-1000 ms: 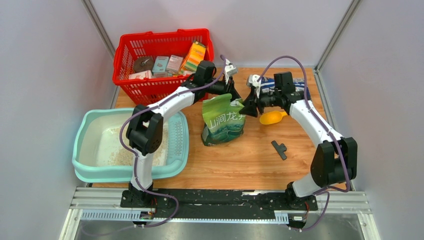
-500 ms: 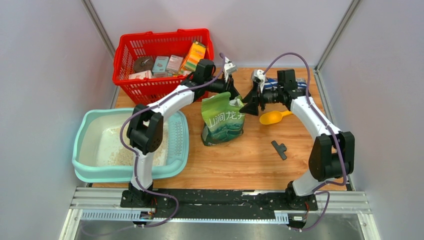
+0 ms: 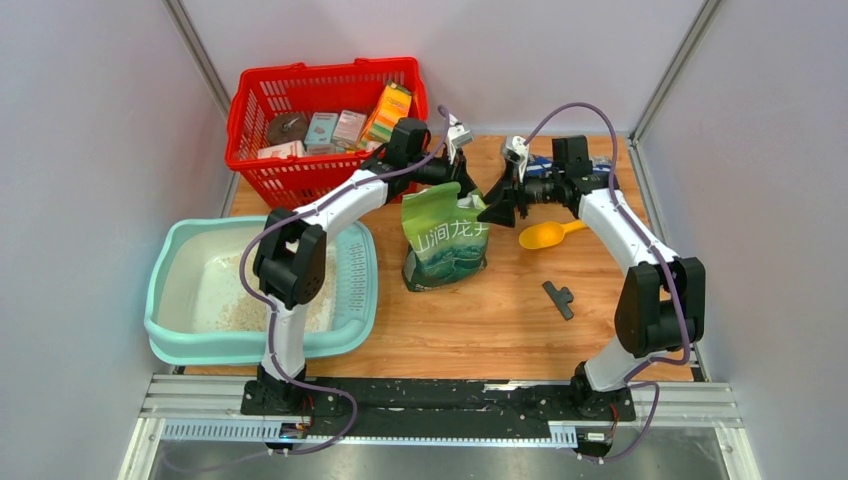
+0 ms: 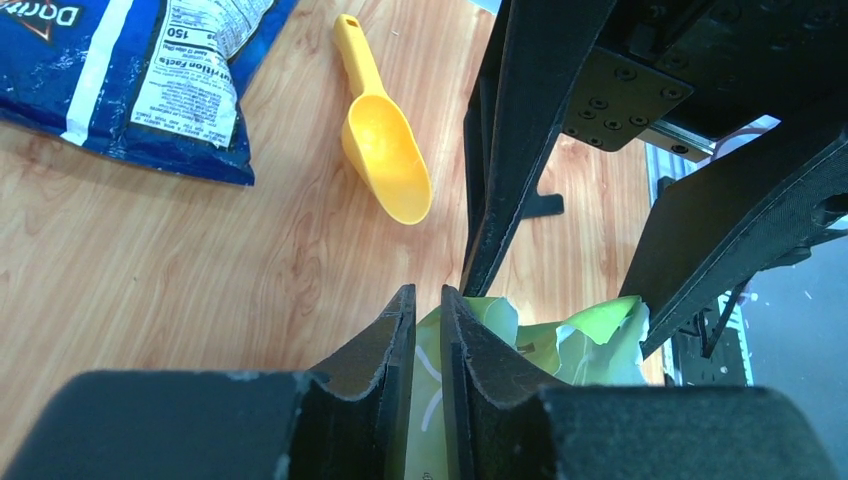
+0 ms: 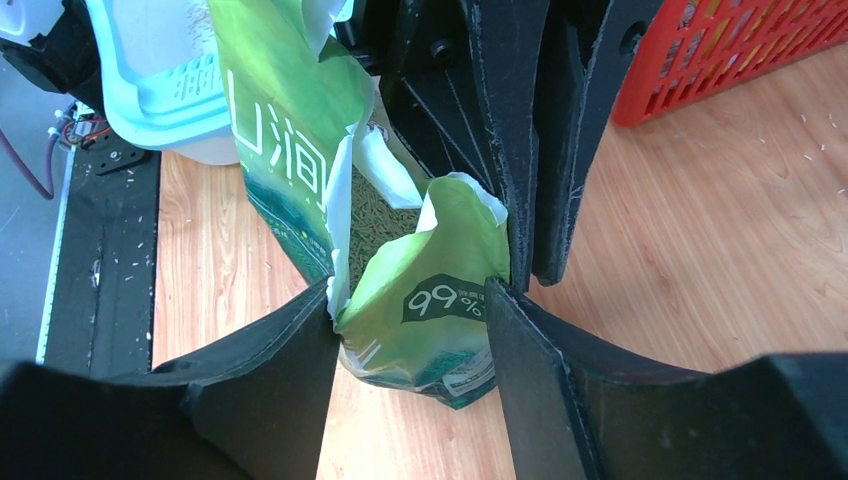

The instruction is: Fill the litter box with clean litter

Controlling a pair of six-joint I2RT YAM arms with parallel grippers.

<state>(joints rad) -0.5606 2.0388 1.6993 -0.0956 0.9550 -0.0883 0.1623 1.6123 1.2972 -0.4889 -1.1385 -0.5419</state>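
Wooden tabletop, grey walls. Green litter bag stands upright mid-table: soft, floppy, likely bottom-heavy, best held by its torn top. My left gripper pinches that edge; my right gripper straddles the opposite flap, jaws apart. Near-left, the litter box holds thin clean litter; my left elbow overhangs it. A yellow scoop lies beside the bag.

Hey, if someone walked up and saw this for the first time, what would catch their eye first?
The green bag standing mid-table, its torn top pinched by the left gripper, with the right gripper open around a flap. Then the red basket at the far left and the teal litter box at the near left.
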